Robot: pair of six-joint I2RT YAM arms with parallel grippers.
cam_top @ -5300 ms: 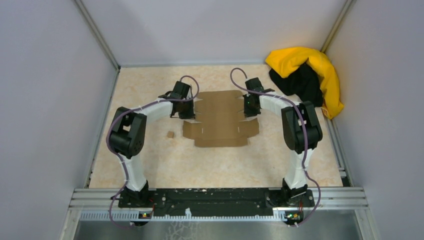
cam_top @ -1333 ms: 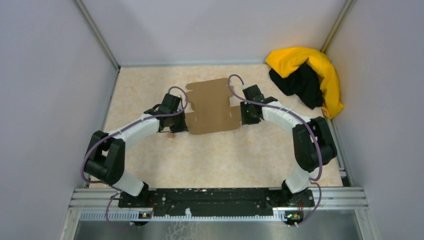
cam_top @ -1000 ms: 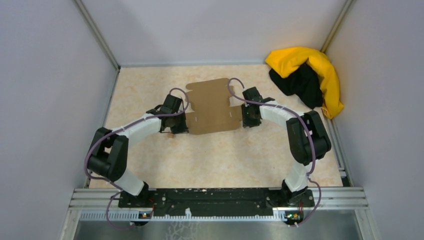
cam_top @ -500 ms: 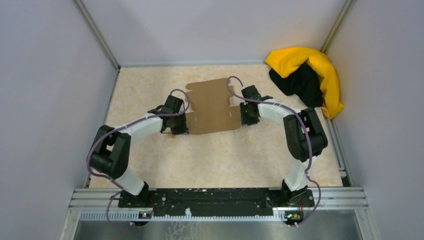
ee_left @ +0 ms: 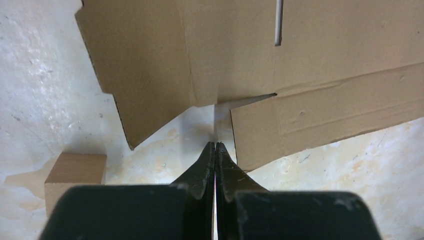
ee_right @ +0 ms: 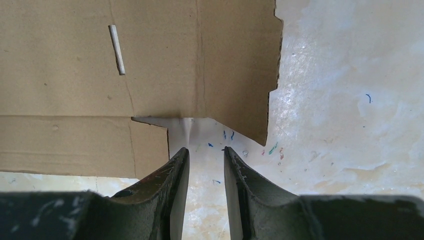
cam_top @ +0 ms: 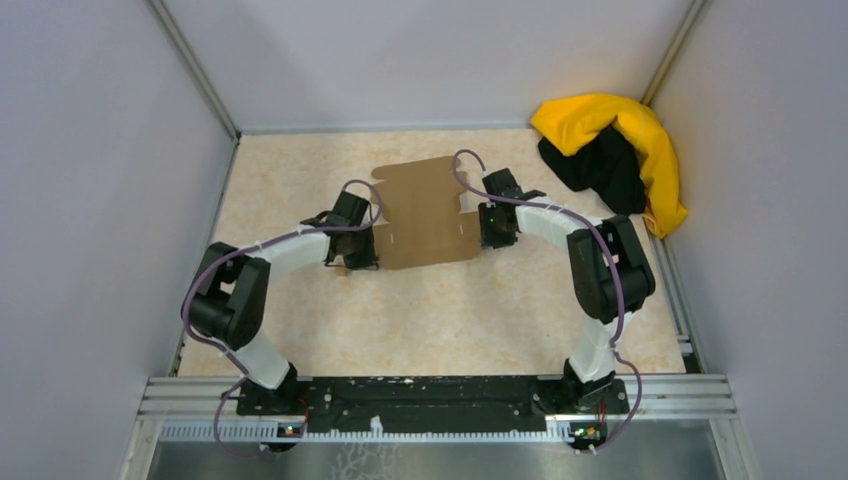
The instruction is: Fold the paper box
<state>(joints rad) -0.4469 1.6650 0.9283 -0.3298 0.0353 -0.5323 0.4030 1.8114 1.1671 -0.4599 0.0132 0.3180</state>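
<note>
The paper box lies as a flat brown cardboard sheet with slits on the table's middle back. My left gripper sits low at the sheet's left edge. In the left wrist view its jaws are shut with nothing between them, tips pointing into the notch between two flaps of the paper box. My right gripper is at the sheet's right edge. The right wrist view shows it open by a narrow gap over bare table, just short of the notch in the paper box.
A tiny brown block lies just left of my left gripper. A yellow-and-black cloth heap fills the back right corner. Grey walls close in the table on three sides.
Since the oldest frame the sheet lies further back with a smaller outline, and both grippers came to its side notches. Over the last second both arms moved only slightly.
</note>
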